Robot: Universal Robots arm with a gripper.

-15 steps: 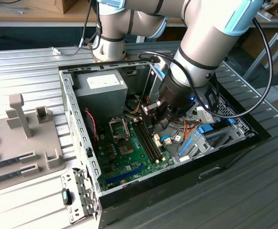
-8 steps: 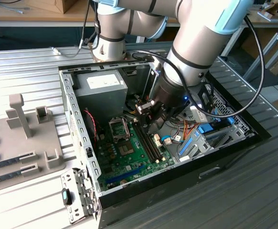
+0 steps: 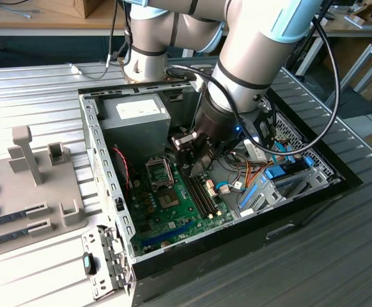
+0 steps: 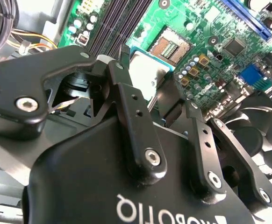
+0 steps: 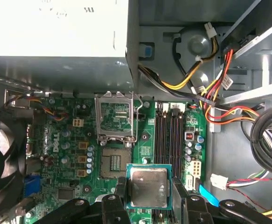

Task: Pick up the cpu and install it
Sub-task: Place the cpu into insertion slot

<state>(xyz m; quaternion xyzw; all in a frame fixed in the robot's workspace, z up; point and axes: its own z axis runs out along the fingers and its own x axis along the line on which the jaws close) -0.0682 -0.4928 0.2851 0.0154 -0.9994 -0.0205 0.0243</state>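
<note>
The cpu is a flat square chip with a silver-grey top and a thin green rim. My gripper is shut on it, a black finger against each of two opposite edges. In the second wrist view the cpu sits between the fingers above the green motherboard. The chip hangs a little way from the bare socket, whose metal load frame is flipped up. In the exterior view my gripper is down inside the computer case, just to the exterior view's right of the socket.
A grey power supply fills the back of the case. Coloured cable bundles and the drive bay crowd one side. Memory slots run beside the socket, a black fan sits opposite. A grey fixture stands outside.
</note>
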